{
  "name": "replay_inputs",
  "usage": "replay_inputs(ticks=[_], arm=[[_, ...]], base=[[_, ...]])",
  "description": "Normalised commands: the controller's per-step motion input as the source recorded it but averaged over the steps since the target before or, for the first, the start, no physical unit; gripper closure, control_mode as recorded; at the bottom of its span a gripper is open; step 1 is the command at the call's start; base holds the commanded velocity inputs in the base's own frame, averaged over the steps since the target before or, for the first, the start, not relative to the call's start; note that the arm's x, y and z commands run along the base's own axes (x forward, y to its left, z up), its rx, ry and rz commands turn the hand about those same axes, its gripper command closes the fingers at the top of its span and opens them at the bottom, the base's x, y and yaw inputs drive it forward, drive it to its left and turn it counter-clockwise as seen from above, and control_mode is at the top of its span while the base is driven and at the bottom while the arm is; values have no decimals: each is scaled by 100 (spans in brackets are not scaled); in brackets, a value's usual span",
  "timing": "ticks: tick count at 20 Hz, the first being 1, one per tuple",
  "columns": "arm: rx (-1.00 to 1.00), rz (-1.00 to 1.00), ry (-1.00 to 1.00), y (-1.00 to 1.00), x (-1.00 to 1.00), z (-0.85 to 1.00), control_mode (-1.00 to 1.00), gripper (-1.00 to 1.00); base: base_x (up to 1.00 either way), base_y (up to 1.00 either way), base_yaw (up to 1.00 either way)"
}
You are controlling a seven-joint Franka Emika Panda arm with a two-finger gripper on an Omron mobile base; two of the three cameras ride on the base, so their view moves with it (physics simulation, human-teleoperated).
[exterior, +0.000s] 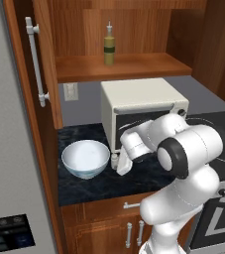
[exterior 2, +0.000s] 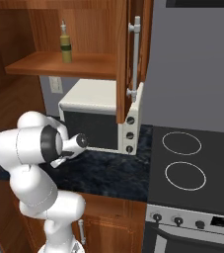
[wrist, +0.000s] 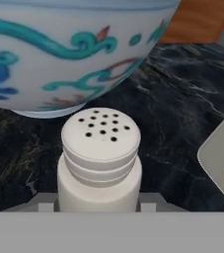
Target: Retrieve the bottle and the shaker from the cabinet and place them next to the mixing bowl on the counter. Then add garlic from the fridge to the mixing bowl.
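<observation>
A white shaker with a perforated top stands upright between my fingertips, and my gripper is shut on its body. It sits low over the dark marble counter, right beside the mixing bowl, white inside with teal and blue swirls on its outer wall. From the left base view the shaker is at the bowl's right rim, with the gripper on it. An olive-green bottle stands on the open cabinet's shelf, high above, also seen as the bottle. The garlic is out of view.
A white toaster oven stands just behind my arm on the counter. The cabinet door hangs open on the left, and the grey fridge is beside it. A black stovetop lies to the right.
</observation>
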Motion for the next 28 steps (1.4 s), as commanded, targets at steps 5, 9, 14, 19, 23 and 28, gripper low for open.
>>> replay_inputs(ticks=[5, 9, 14, 19, 23, 28], arm=[[0, 0, 0, 0, 0, 0, -100, -100], [0, 0, 0, 0, 0, 0, -100, -100], [0, 0, 0, 0, 0, 0, -100, -100], [0, 0, 0, -1, 0, 0, -100, -100], [0, -1, 0, -13, -2, 18, -100, -100], [2, -4, 0, -14, 0, 31, -100, -100]], base=[[0, 0, 0], [0, 0, 0], [0, 0, 0], [0, 0, 0], [0, 0, 0], [0, 0, 0]])
